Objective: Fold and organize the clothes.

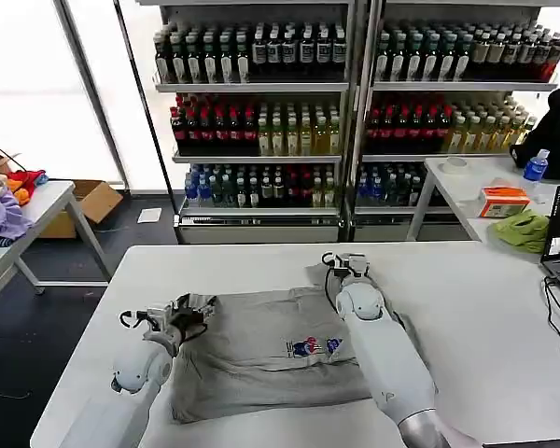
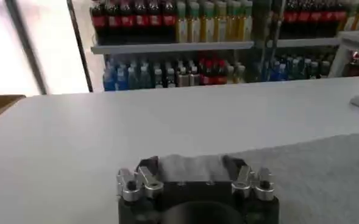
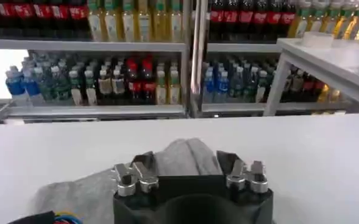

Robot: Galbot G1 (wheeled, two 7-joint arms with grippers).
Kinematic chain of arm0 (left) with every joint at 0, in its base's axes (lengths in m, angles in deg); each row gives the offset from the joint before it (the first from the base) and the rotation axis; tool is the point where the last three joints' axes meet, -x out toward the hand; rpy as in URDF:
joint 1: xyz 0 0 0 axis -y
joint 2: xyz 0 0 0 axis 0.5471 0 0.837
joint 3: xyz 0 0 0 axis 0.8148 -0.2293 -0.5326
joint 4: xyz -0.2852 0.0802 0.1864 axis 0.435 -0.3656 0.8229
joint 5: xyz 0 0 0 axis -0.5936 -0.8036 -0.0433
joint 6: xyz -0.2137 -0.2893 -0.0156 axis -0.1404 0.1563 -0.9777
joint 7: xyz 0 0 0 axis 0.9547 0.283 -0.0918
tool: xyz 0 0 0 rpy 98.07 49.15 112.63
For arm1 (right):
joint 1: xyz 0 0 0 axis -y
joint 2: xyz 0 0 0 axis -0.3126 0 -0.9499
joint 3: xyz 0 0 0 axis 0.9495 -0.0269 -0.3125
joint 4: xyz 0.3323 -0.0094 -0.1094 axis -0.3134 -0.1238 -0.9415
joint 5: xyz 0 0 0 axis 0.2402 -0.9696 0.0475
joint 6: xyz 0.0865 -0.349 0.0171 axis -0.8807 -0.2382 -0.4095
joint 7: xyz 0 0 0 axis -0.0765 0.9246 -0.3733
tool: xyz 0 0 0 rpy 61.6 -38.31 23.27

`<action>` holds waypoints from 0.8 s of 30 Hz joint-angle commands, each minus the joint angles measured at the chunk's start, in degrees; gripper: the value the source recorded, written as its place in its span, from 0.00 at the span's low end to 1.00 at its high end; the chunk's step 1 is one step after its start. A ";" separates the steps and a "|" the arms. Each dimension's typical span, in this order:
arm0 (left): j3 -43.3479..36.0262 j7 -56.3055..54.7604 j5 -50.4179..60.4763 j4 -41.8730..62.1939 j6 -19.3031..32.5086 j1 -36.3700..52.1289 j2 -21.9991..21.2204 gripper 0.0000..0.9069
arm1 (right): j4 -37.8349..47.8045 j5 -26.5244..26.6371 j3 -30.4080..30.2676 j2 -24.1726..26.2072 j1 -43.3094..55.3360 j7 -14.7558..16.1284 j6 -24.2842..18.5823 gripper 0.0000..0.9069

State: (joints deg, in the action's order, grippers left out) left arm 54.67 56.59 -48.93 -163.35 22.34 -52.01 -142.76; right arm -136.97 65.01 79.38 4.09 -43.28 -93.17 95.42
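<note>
Both pincers (image 1: 189, 311) (image 1: 347, 266) clamped on T-shirt (image 1: 261, 350) (flat on table).

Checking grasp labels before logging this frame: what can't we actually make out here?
- Left gripper fingertips: hidden by its own body in the left wrist view; grey T-shirt cloth bunches there.
- Right gripper fingertips: the same in the right wrist view.
- Chest print: too small to read in the head view.
- Shirt's right side: covered by the right arm in the head view.
</note>
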 commanded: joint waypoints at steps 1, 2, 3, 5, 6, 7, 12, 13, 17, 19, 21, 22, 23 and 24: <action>0.05 0.96 -0.12 0.37 -0.18 -0.61 -0.39 0.00 | -3.75 0.72 0.19 0.11 -3.23 -0.77 0.78 0.00; 0.09 1.01 -0.17 0.37 -0.16 -0.76 -0.64 0.00 | -4.63 0.87 0.24 0.13 -3.80 -0.76 0.94 0.00; 0.11 1.05 -0.16 0.35 -0.11 -0.84 -0.70 0.00 | -5.45 1.08 0.23 0.24 -4.43 -0.80 1.07 0.00; 0.14 1.16 0.01 0.11 0.25 -1.14 -0.98 0.00 | -7.28 1.35 0.14 0.53 -5.37 -0.72 1.20 0.00; 0.16 1.25 0.13 0.07 0.61 -1.22 -1.03 0.00 | -8.12 1.57 0.06 0.72 -5.75 -0.61 1.28 0.00; 0.20 1.47 0.51 -0.19 0.95 -1.33 -1.05 0.00 | -8.57 1.65 0.05 0.87 -6.02 -0.54 1.31 0.00; 0.99 3.08 1.85 -1.97 3.76 -2.33 -0.82 0.01 | -13.68 4.39 0.64 1.99 -7.83 -1.55 1.40 0.00; 1.19 3.09 1.86 -2.35 4.83 -2.61 -0.78 0.01 | -14.92 4.86 0.74 2.34 -8.20 -1.66 1.35 0.00; 2.20 2.39 1.96 -4.06 7.80 -3.77 -0.65 0.00 | -19.81 6.33 1.51 3.68 -9.45 -1.92 0.59 0.00; 2.51 2.14 2.81 -4.44 8.70 -3.83 -0.88 0.00 | -20.62 6.36 1.89 3.68 -9.59 -1.69 0.03 0.00; 2.80 1.70 2.86 -5.25 9.10 -3.85 -1.32 0.00 | -22.07 6.04 2.52 3.62 -9.90 -1.56 -1.25 0.00; 2.84 1.53 2.83 -6.24 9.35 -4.08 -1.43 0.00 | -23.18 6.26 2.78 3.71 -10.19 -1.44 -1.55 0.00; 2.85 1.54 2.97 -7.10 9.62 -4.30 -1.47 0.00 | -24.86 6.29 2.93 4.07 -10.68 -1.21 -2.13 0.00; 2.89 1.52 3.14 -7.70 9.87 -4.71 -1.50 0.00 | -26.26 6.27 3.00 4.31 -11.10 -0.99 -2.69 0.00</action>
State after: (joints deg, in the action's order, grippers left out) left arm 56.91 58.22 -47.09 -166.72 28.04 -55.53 -143.97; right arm -153.35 70.00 81.37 7.18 -51.93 -94.33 95.39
